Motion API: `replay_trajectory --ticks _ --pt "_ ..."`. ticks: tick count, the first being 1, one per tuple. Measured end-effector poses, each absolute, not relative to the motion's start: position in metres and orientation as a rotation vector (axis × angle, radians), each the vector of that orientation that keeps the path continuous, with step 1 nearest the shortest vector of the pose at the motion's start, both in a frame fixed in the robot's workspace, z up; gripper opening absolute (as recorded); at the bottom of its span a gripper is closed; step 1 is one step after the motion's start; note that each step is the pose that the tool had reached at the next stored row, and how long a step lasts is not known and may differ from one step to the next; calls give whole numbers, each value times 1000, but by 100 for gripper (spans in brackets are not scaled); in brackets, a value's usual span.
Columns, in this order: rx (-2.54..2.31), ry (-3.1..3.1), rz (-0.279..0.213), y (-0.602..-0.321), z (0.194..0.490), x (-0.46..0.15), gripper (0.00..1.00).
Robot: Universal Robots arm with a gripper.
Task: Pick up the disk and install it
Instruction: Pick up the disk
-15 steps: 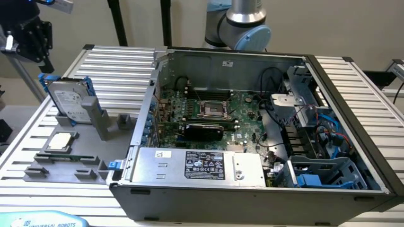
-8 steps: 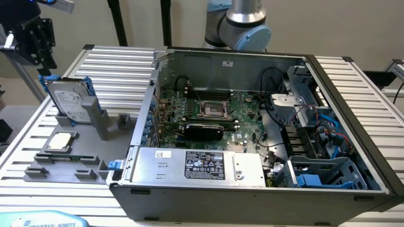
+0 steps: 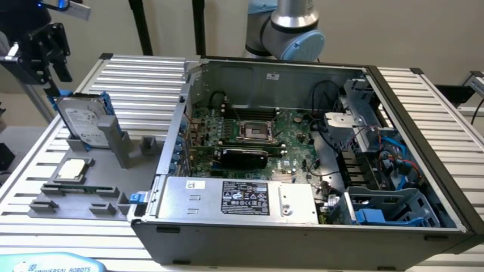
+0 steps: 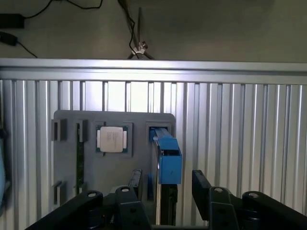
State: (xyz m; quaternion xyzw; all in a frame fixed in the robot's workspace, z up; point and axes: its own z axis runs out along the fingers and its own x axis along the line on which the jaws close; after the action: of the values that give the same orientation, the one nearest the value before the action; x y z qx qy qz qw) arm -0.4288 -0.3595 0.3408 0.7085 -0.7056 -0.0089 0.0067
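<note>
Ribbed aluminium table (image 3: pixel 144 73); grey blocky holder (image 3: pixel 113 175); flat blue-railed disk (image 3: pixel 79 122) upright.

Bright even light, glare on ribbed table (image 4: pixel 144 93), soft shadows in PC case (image 3: pixel 302 241)

Gripper (image 3: pixel 56 73) above disk (image 3: pixel 79 122) standing upright in grey holder (image 3: pixel 112 139), beside open computer case (image 3: pixel 302 238)

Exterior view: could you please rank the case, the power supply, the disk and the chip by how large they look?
Largest to smallest:
1. case
2. power supply
3. disk, standing upright and seen at a slant, yet plainly bigger than the chip
4. chip
</note>
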Motion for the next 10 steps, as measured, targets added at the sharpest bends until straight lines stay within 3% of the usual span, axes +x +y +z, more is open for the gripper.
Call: replay_trajectory --ticks 10 --pt "2219 -2207 -25 -360 323 -430 54"
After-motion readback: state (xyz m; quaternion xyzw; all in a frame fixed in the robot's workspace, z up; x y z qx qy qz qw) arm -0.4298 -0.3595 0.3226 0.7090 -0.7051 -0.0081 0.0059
